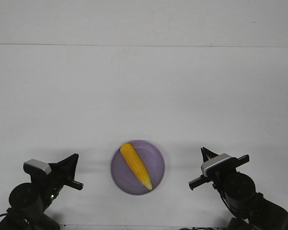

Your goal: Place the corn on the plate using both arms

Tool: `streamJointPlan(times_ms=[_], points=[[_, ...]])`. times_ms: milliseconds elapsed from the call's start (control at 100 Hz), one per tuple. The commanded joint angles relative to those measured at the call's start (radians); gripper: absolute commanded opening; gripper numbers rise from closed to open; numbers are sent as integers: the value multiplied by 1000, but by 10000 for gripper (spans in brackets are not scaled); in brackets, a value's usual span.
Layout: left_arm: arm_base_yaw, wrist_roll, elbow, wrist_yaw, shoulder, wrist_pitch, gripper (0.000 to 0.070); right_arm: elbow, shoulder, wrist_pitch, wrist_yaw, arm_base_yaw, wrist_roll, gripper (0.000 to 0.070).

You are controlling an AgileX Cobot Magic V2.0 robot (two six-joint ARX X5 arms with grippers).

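Observation:
The yellow-orange corn point(136, 165) lies diagonally on the lavender plate point(156, 160), with its paler pointed tip toward the near right rim. The plate sits on the white table near the front edge, between the two arms. My left gripper point(75, 157) is to the left of the plate, raised over the table, with its jaws together and nothing in them. My right gripper point(205, 152) is to the right of the plate, also with its jaws together and empty. Neither gripper touches the corn or the plate.
The white table point(144, 96) stretches back to a seam line at the far wall. No other objects show on it. The arm bases stand at the near left point(26, 199) and the near right point(240, 189).

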Motion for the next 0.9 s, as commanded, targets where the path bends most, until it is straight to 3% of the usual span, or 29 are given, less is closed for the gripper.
streamJointPlan(times_ms=[0, 180, 350, 620, 890], points=[[35, 110, -13, -49, -18, 27, 15, 11, 3, 10, 2, 11, 16, 17], [255, 289, -219, -48, -136, 220, 15, 11, 3, 10, 2, 11, 16, 17], [393, 388, -391, -46, -236, 294, 15, 11, 3, 10, 2, 11, 17, 17], [444, 394, -509, -46, -259, 382, 15, 11, 3, 10, 2, 11, 16, 17], [444, 393, -510, -47, -259, 413, 15, 11, 3, 10, 2, 11, 17, 17]])
